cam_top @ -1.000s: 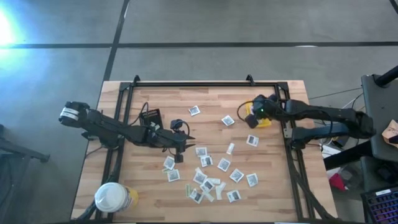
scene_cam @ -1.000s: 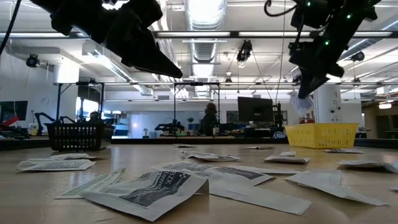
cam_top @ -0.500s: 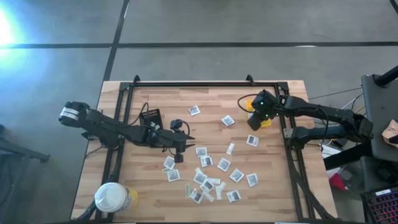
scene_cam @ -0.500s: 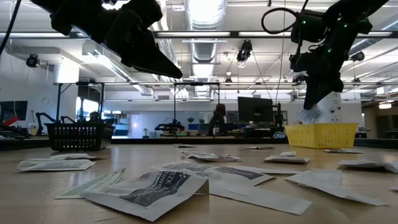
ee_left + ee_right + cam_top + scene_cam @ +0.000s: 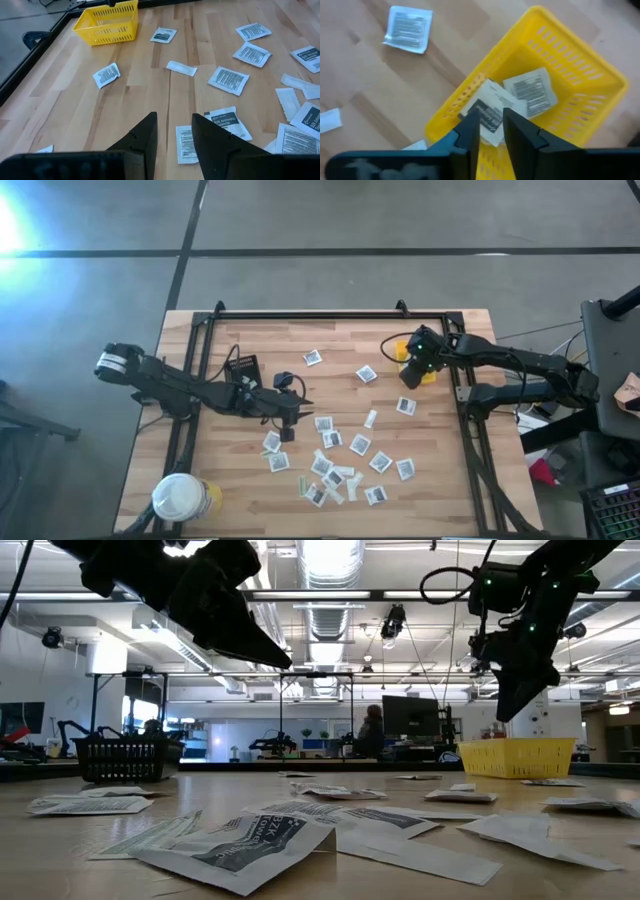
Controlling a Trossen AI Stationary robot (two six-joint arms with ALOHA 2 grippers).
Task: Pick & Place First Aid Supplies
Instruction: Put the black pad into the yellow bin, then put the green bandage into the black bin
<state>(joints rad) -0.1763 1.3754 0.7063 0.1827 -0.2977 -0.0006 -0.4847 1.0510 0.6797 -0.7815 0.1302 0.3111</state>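
Several white first aid packets (image 5: 335, 465) lie flat on the wooden table, more of them in the left wrist view (image 5: 228, 80). A small yellow basket (image 5: 429, 376) stands at the right; it shows in the low view (image 5: 517, 757) too. Two packets (image 5: 530, 90) lie inside it. My right gripper (image 5: 491, 132) hangs open just above the basket's near rim (image 5: 465, 107), pointing steeply down, with nothing between its fingers. My left gripper (image 5: 175, 130) hovers open above the table's middle (image 5: 288, 430), over bare wood beside a packet (image 5: 187, 145).
A yellow tub with a white lid (image 5: 180, 498) stands at the near left corner. A small black tray (image 5: 241, 368) sits behind the left arm. A black frame (image 5: 310, 314) runs along the table's far edge and sides. A person (image 5: 372, 730) shows far off in the room.
My right gripper has gone a little down and toward the table's right edge, over the yellow basket, tipping more steeply. The packet that hung from its fingertips is gone from them; it has let go.
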